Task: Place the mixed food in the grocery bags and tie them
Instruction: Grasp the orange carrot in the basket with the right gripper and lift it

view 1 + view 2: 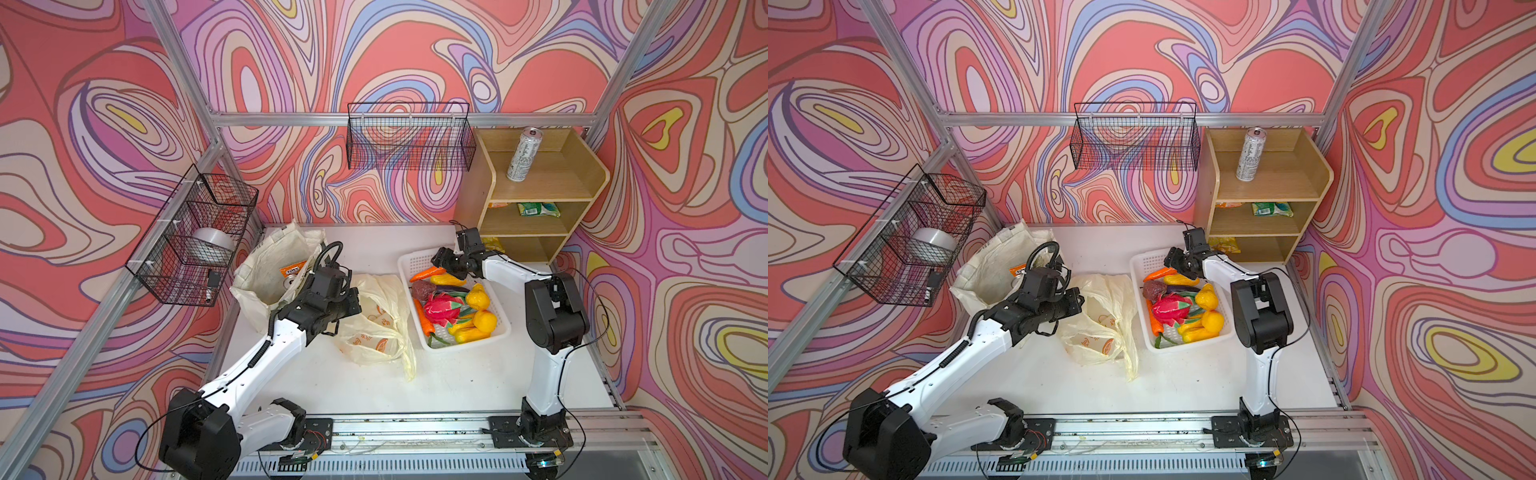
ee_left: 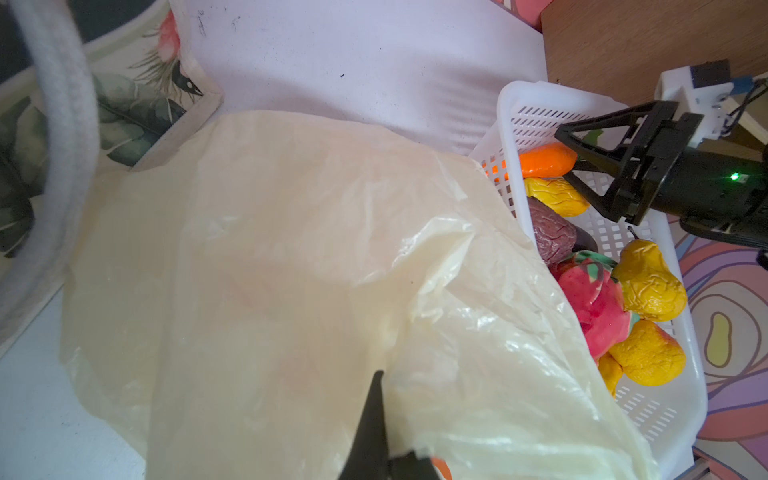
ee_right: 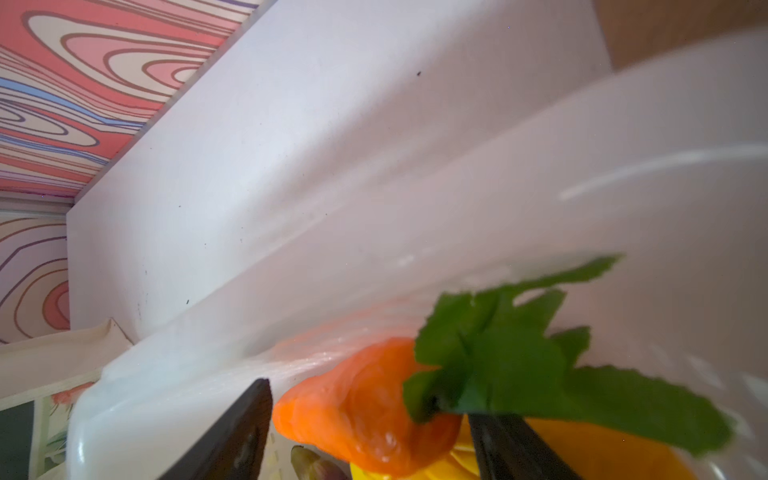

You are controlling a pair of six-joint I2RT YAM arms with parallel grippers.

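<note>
We see left gripper (image 2: 390, 436) pinched shut on the pale-yellow carrier bag (image 1: 374, 332), on the tabletop (image 1: 457, 382) between canvas tote (image 1: 266, 270) and white basket (image 1: 409, 259); right gripper (image 2: 562, 154) spread astride the toy carrot (image 3: 365, 415) inside that basket

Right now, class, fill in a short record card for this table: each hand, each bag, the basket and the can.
left hand: shut on the plastic bag, holding its edge up
right hand: open, straddling a carrot in the basket
basket: white, full of toy fruit and vegetables
tote: open, orange packet inside
can: upright on top of the shelf
</note>
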